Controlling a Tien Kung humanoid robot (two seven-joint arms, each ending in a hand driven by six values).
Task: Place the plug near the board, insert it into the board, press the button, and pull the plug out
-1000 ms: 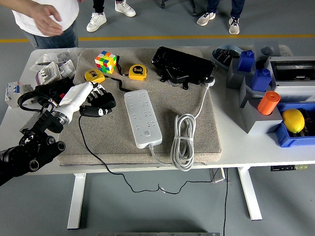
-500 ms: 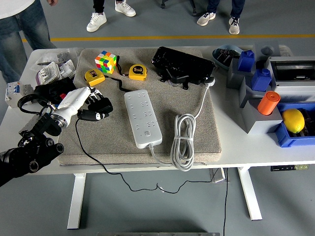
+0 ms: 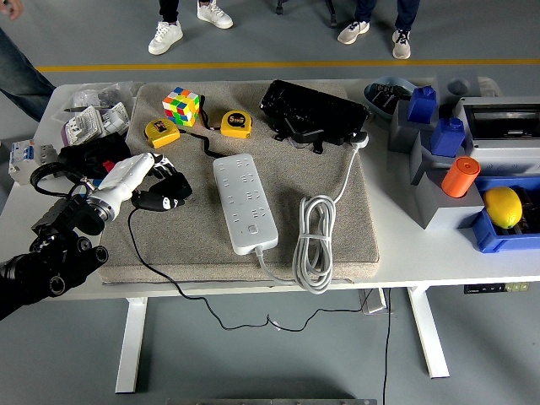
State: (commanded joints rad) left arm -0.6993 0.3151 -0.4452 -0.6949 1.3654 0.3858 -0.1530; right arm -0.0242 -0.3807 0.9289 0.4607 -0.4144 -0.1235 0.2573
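Since only the head view is available, we read everything from there: our left robot hand (image 3: 159, 181) sits over the left part of the grey mat (image 3: 194, 245), its fingers closed around the black plug (image 3: 165, 199), whose thin black cable (image 3: 160, 272) loops down across the mat and off the table (image 3: 439, 261) edge. The white power strip (image 3: 244, 202) lies near the middle of the mat, to the right of the plug and apart from it. We judge that we are in the last step, setting the pulled-out plug down on the mat. The next move calls for letting go of the plug on the mat and drawing the hand back to the left. Our right arm is not visible.
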